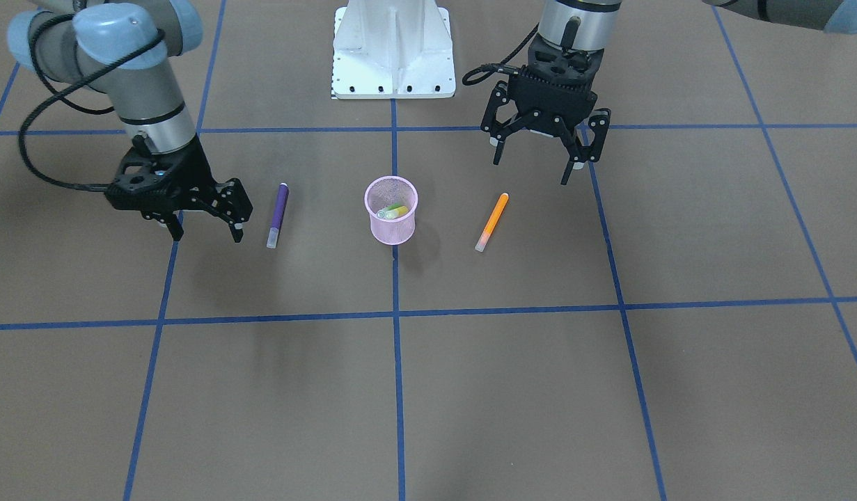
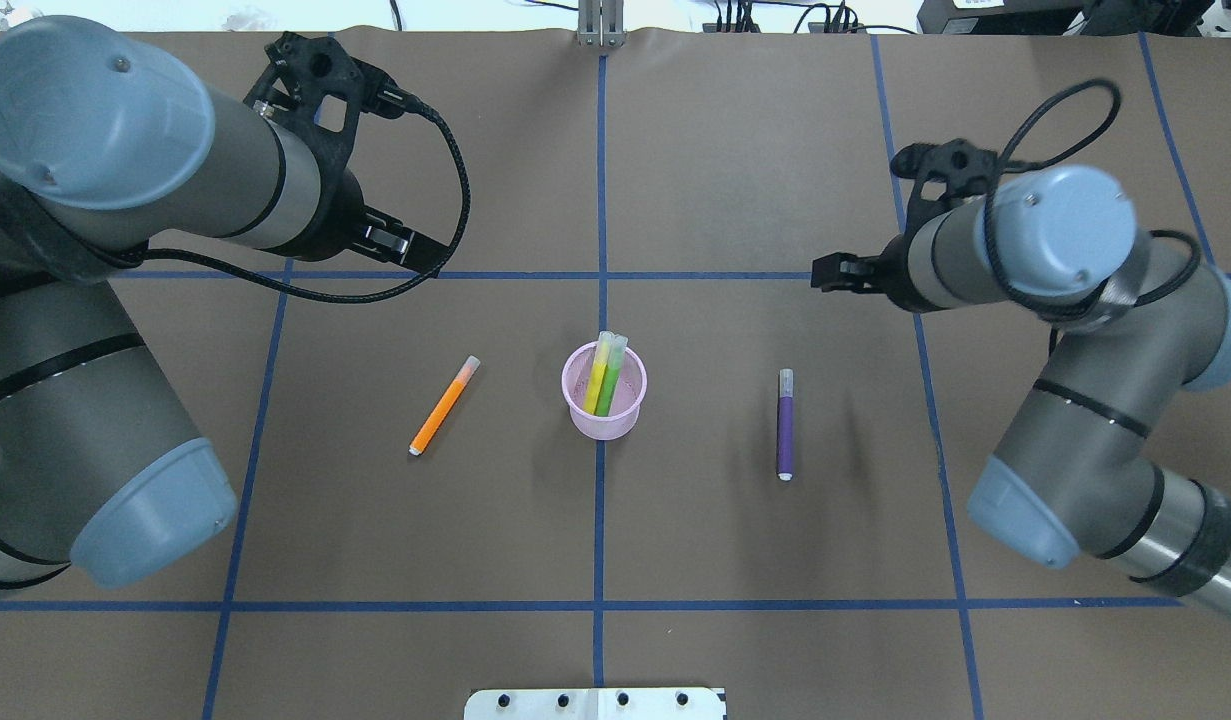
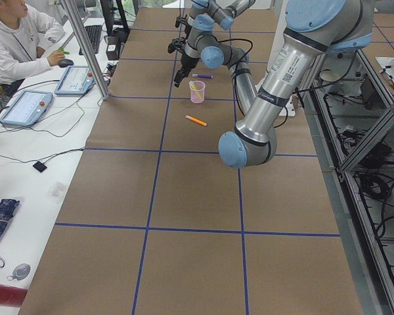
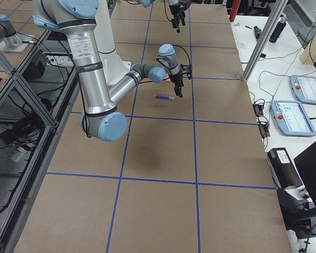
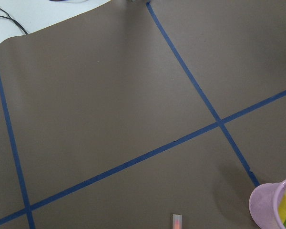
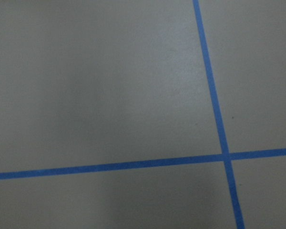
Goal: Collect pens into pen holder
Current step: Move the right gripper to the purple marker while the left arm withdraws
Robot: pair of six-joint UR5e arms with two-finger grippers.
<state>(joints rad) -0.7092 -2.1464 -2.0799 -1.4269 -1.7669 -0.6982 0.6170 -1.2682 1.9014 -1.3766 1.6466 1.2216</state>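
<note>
The pink mesh pen holder (image 1: 391, 226) (image 2: 604, 412) stands upright at the table's centre, holding a yellow pen (image 2: 596, 376) and a green pen (image 2: 610, 384) that lean together. On the brown paper beside it lie an orange pen (image 1: 492, 221) (image 2: 442, 405) and a purple pen (image 1: 278, 214) (image 2: 785, 425), one on each side. My left gripper (image 1: 536, 163) hangs open and empty above the table, behind the orange pen. Open and empty too, my right gripper (image 1: 207, 233) hovers low just outside the purple pen. The left wrist view catches the holder's rim (image 5: 270, 202) and the orange pen's cap (image 5: 177, 222).
Blue tape lines (image 1: 396, 313) divide the brown table cover into squares. The robot's white base (image 1: 393, 49) sits at the table's edge between the arms. A person (image 3: 16, 39) sits at a side bench with control tablets (image 3: 26, 108). A metal post (image 4: 260, 45) stands there.
</note>
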